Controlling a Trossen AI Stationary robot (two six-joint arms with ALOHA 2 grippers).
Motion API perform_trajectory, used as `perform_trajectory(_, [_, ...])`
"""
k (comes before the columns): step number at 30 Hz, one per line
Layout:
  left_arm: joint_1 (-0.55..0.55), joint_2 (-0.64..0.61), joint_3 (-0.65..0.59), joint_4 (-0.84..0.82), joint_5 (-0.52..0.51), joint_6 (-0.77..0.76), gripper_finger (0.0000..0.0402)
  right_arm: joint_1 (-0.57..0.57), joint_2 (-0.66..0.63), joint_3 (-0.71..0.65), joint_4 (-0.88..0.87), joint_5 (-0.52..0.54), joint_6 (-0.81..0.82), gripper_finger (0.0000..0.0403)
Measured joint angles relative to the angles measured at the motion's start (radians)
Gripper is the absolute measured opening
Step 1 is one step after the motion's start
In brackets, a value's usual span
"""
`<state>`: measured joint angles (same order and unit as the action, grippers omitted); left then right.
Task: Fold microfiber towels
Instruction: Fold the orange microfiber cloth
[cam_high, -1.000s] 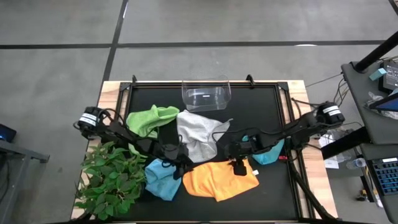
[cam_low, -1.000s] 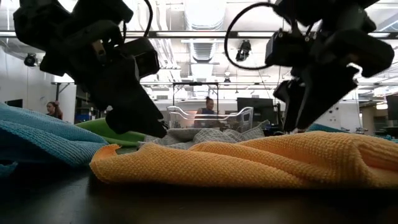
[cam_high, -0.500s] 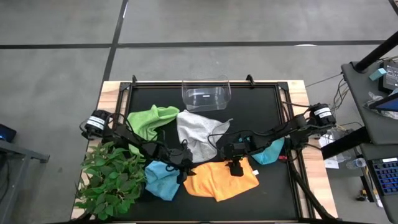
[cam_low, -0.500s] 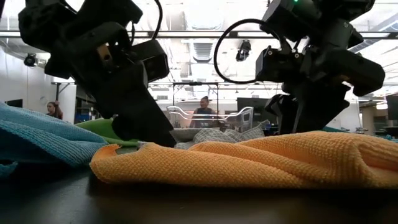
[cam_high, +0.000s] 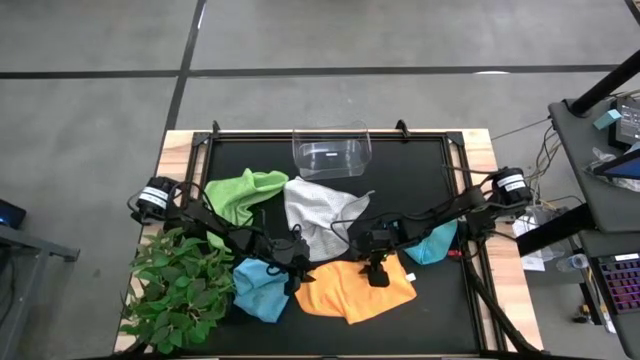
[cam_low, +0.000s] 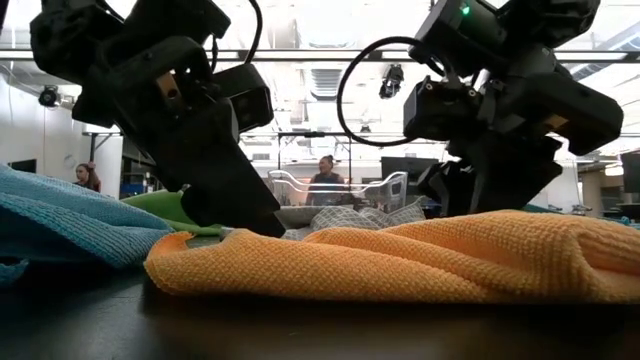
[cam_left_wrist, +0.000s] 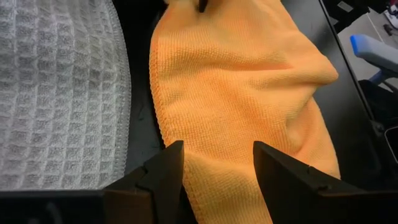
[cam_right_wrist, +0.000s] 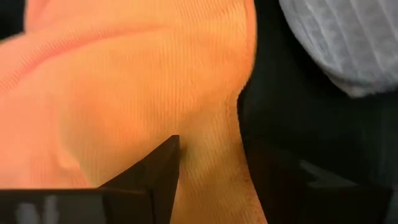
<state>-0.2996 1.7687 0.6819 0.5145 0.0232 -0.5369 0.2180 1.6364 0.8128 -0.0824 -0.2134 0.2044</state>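
Note:
The yellow-orange towel (cam_high: 352, 291) lies rumpled on the black mat near the front edge. My left gripper (cam_high: 296, 272) is open at the towel's far left corner, with the towel's left edge (cam_left_wrist: 163, 118) running in between the fingers. My right gripper (cam_high: 377, 277) is open over the towel's far edge, and that edge (cam_right_wrist: 244, 134) passes between its fingers. Around the towel lie a light blue towel (cam_high: 258, 290), a lime green one (cam_high: 245, 193), a grey-white waffle one (cam_high: 318, 215) and a teal one (cam_high: 435, 243). My left gripper comes slanting down from the table's left, its fingers (cam_left_wrist: 163, 171) standing either side of the orange towel's left edge. I cannot tell whether they touch the cloth. My right gripper slants down steeply from the right over the far edge. Its fingertips (cam_right_wrist: 160, 167) are low at the cloth, and I cannot tell whether they touch it.
A clear plastic bin (cam_high: 331, 150) stands at the mat's far edge. A leafy green plant (cam_high: 175, 292) fills the near left corner beside the left arm. Bare black mat (cam_high: 420, 180) shows at the far right. People stand in the room behind the table (cam_low: 325, 175).
My right gripper has sunk onto the orange towel's far edge and tipped more steeply downward; in the low view its fingertips now drop behind the towel's hump. My left gripper moved a little toward the towel's left corner early on, then kept still. The towels have not moved.

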Motion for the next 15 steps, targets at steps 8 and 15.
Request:
perform_trajectory(8, [0.000, -0.001, 0.000, 0.000, -0.001, 0.000, 0.0177, -0.003, -0.010, -0.002, 0.007, 0.003, -0.054, 0.0105])
perform_trajectory(15, [0.000, -0.002, 0.031, 0.001, -0.030, 0.103, 0.0177, 0.000, -0.028, 0.011, 0.007, 0.005, -0.148, 0.0013])
